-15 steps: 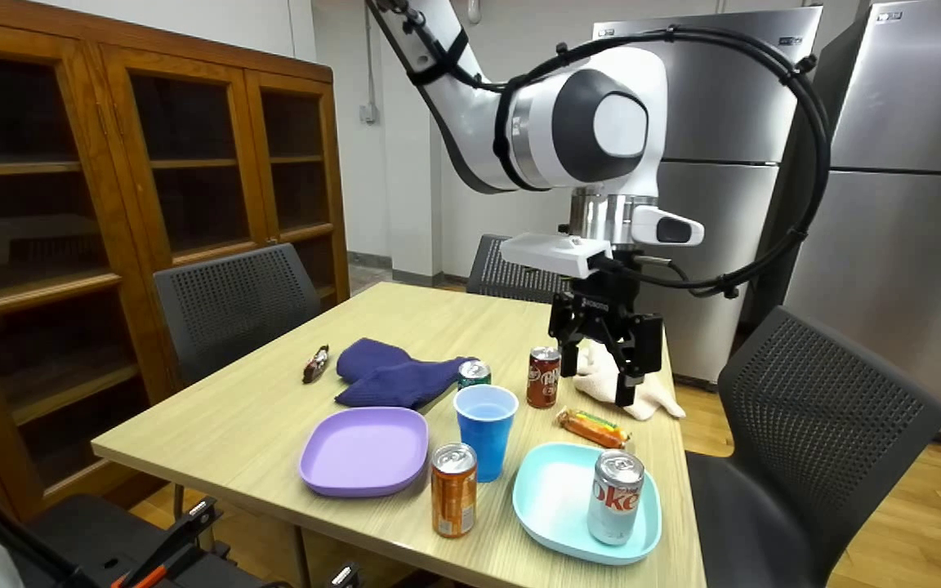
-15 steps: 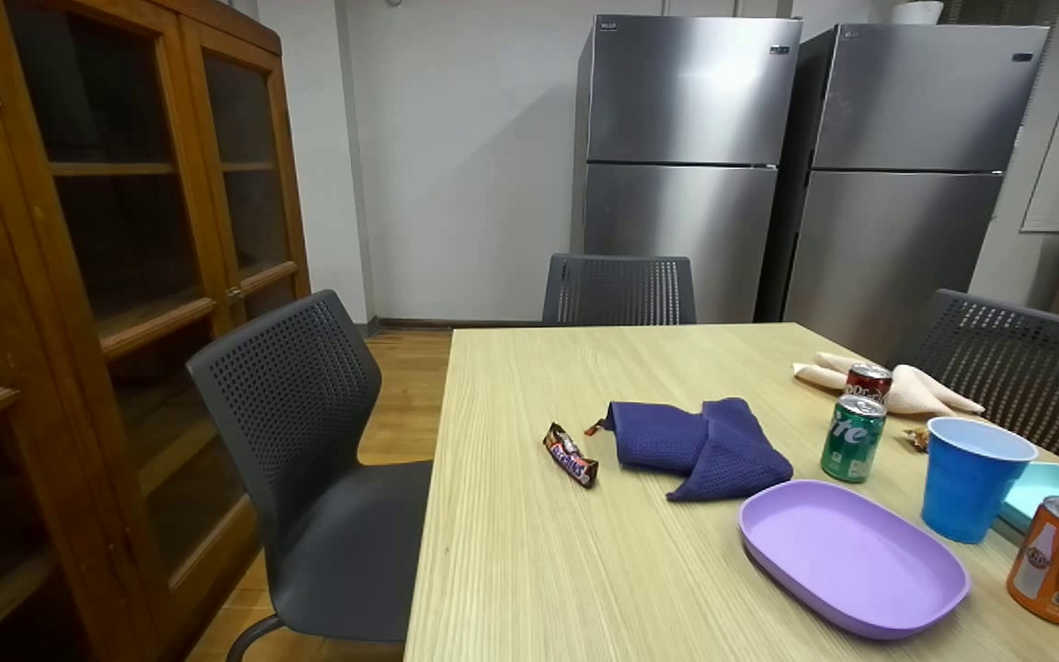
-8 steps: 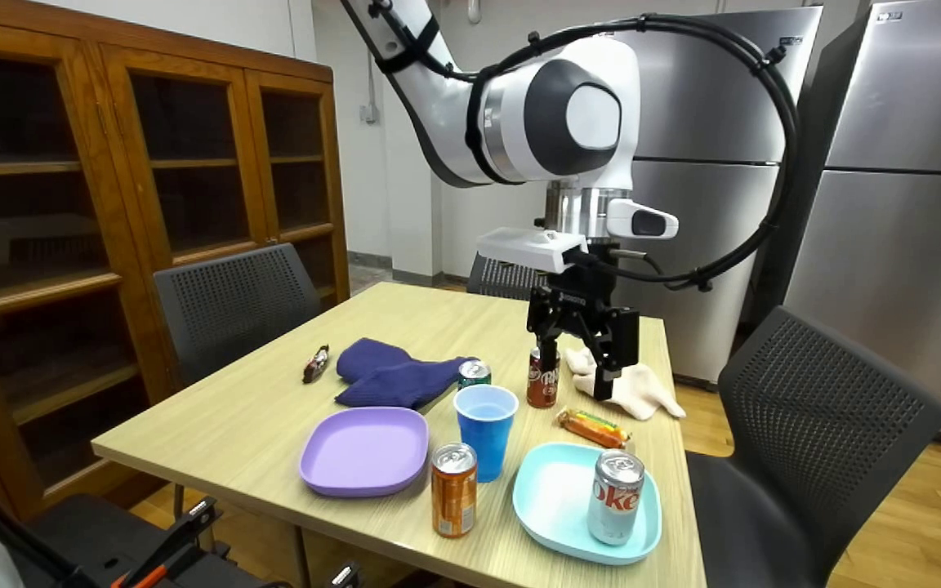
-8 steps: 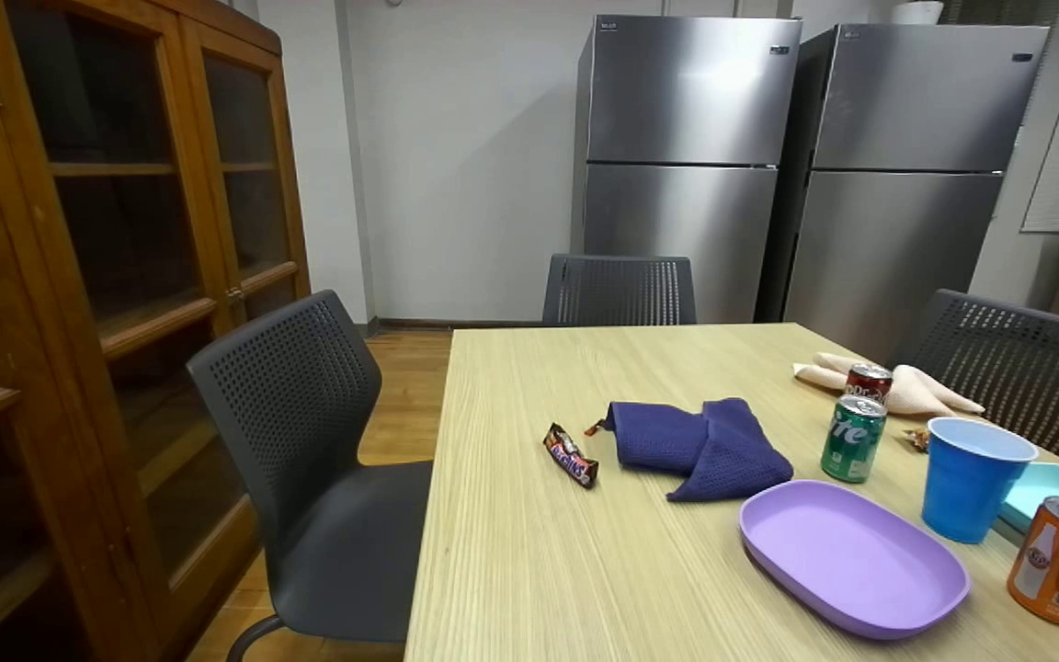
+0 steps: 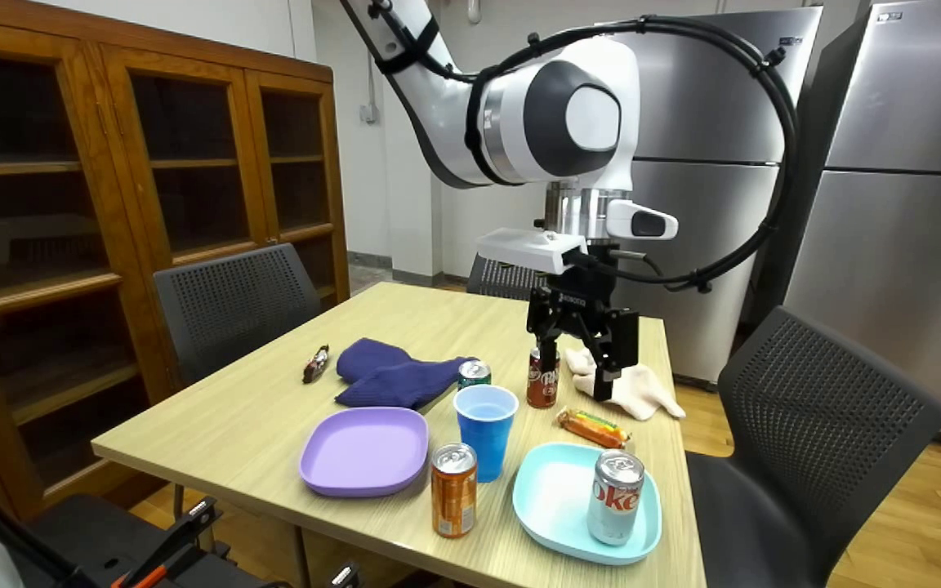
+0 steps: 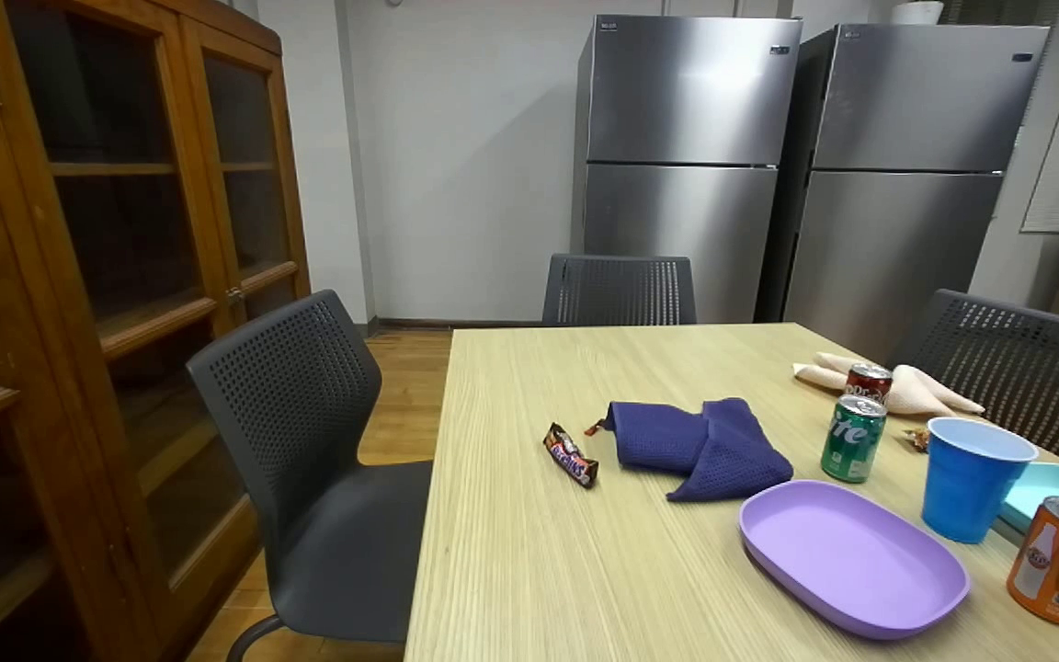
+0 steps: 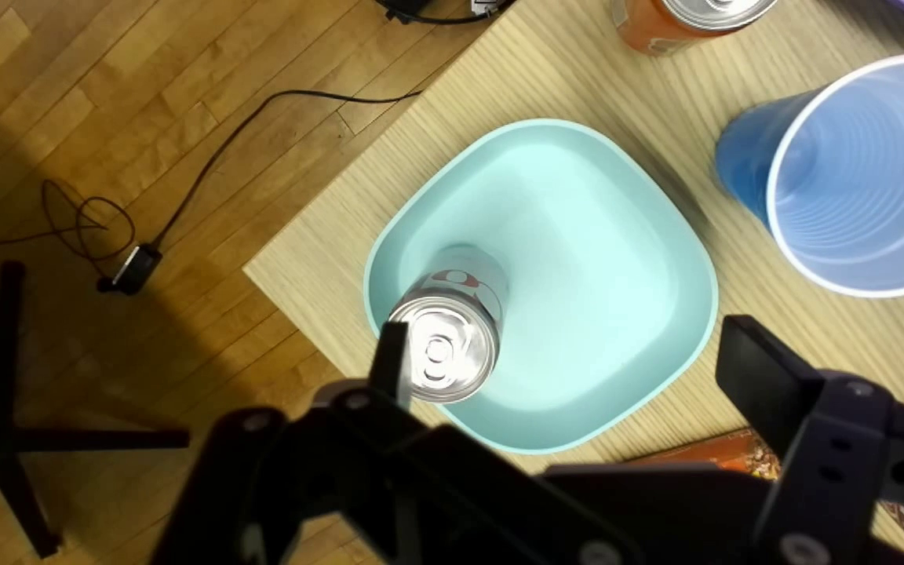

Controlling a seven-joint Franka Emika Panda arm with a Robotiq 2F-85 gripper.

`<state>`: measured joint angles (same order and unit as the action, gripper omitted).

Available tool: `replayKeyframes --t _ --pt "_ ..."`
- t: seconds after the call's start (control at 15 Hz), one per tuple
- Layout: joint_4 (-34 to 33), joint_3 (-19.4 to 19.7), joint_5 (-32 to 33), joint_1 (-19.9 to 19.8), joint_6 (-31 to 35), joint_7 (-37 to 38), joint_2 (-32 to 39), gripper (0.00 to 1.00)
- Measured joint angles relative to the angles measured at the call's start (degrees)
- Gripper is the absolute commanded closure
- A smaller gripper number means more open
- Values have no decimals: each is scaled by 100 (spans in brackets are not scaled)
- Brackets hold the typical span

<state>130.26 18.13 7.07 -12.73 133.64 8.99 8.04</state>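
gripper, carried on the white arm, jaws spread wide, suspended above the pale wooden table. nearest to it are the orange-wrapped bar and the brown can: the bar lies on the tabletop, partly hidden behind the gripper in the wrist view; the can stands upright near the bar, its upper part crossed by a finger in an exterior view. behind the can, the crumpled pale cloth. toward a corner of the table, the teal plate bears the silver can, upright and off-centre. in the wrist view a fingertip overlaps the lid of this can along the line of sight only — gripper and can are well apart in an exterior view. the blue cup stands upright between the teal plate and the purple plate, with the orange can just beside it, close to the table edge. the navy cloth, folded upon itself, lies between the green can, upright, and the dark-wrapped bar. surroundings, shown in both exterior views — glass-fronted wooden cabinet, steel refrigerators and dark grey chairs.
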Motion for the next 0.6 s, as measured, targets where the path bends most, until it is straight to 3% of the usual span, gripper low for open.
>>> replayKeyframes --t 0.33,0.6 --pt "101 0 5 0 104 -61 -60 0" --pt "671 -11 359 0 440 -198 -475 0"
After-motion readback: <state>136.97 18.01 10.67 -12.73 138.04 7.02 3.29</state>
